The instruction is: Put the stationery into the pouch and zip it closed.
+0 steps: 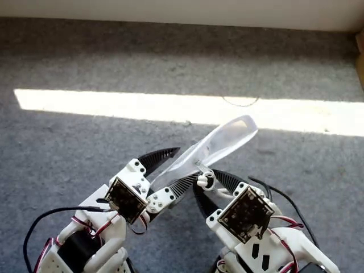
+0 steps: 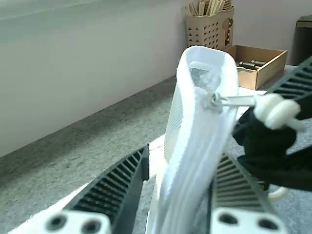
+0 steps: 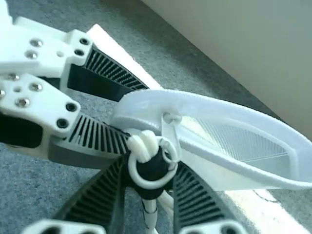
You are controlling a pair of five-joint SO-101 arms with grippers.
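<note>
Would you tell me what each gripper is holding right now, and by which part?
The left gripper is closing on the pouch at its near end. The right gripper pinches the white cord loop on the zipper pull.

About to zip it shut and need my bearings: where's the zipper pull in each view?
High view: zipper pull at the picture's middle, on the pouch edge facing the arms.
Left wrist view: zipper pull partway along the pouch.
Right wrist view: zipper pull hanging off the pouch edge.
Shared landmark: white cord loop on the pull.

Office-like room: grey carpet (image 1: 68,57), cardboard box (image 2: 261,66), plain wall (image 2: 73,63).
</note>
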